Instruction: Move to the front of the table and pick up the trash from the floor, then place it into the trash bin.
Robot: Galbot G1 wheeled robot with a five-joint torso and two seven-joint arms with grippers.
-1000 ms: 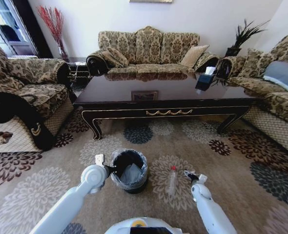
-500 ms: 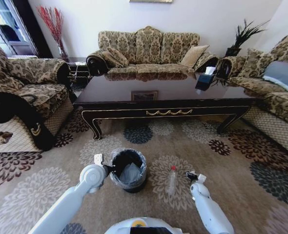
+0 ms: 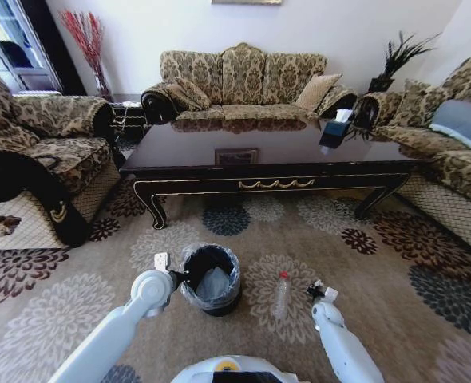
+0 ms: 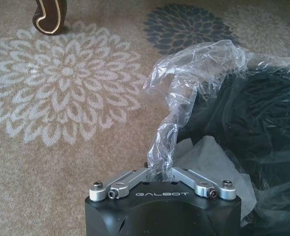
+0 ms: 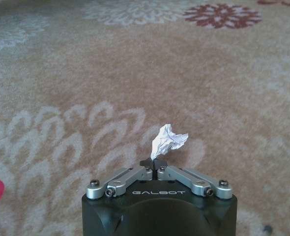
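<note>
Right gripper [image 5: 155,166] pinched shut on crumpled paper [image 5: 169,139], right of trash bin [image 3: 210,278], bottle [image 3: 281,294] between. Left gripper [image 4: 159,173] clamps bin liner [image 4: 191,78], seemingly.

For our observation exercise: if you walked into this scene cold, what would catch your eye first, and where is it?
First, the black trash bin on the floral carpet before the dark table, its plastic liner pinched by the left gripper at the rim. Next, the right gripper, shut on a crumpled white paper above the carpet. Between them lies a clear bottle with a red cap.
</note>
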